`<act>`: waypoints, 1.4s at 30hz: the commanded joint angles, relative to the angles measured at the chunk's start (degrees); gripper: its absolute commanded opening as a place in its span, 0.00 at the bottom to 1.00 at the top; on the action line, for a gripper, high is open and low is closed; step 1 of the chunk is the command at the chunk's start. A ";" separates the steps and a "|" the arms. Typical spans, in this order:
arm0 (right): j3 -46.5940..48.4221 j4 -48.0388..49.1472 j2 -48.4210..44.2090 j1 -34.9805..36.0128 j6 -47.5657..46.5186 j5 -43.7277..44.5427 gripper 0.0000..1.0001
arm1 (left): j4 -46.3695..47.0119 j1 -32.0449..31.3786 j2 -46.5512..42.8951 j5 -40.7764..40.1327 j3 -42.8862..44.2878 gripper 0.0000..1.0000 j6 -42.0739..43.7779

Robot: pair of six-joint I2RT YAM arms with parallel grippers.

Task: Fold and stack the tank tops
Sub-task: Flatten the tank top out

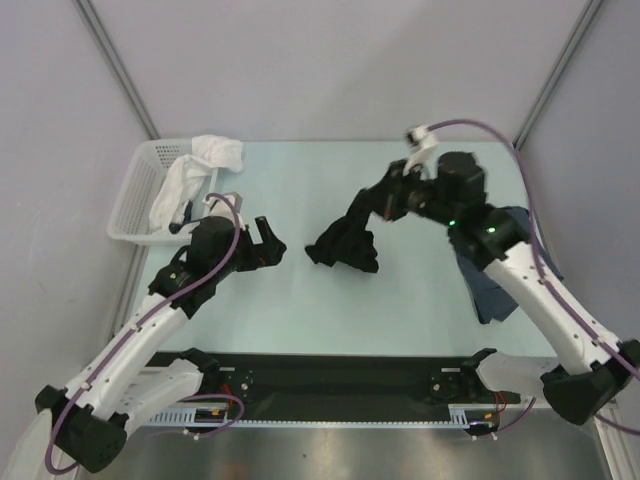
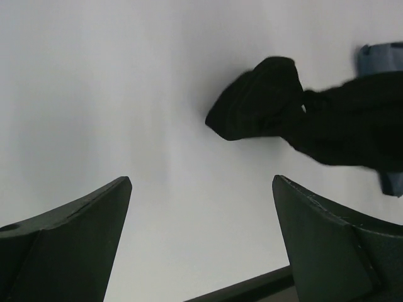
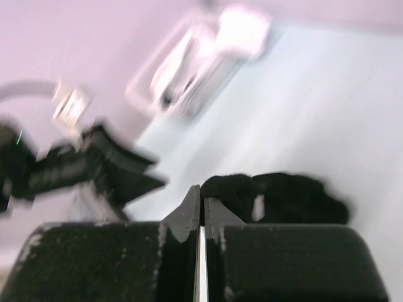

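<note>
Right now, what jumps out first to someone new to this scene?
The black tank top, a crumpled heap in the middle, has one edge held up by the right gripper, which is shut on it. The left gripper hangs open just left of it. A white basket holding white cloth sits far left; a slate-blue top lies far right.

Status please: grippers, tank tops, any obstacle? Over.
Left gripper open, empty. Right gripper shut on black tank top edge, mid-table. Blue tank top partly under right arm. Basket far left, not in the way.
</note>
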 commanded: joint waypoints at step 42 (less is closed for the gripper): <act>-16.44 -1.95 1.30 -29.73 5.64 4.09 0.00 | 10.56 -18.53 48.28 -2.89 25.92 0.78 19.88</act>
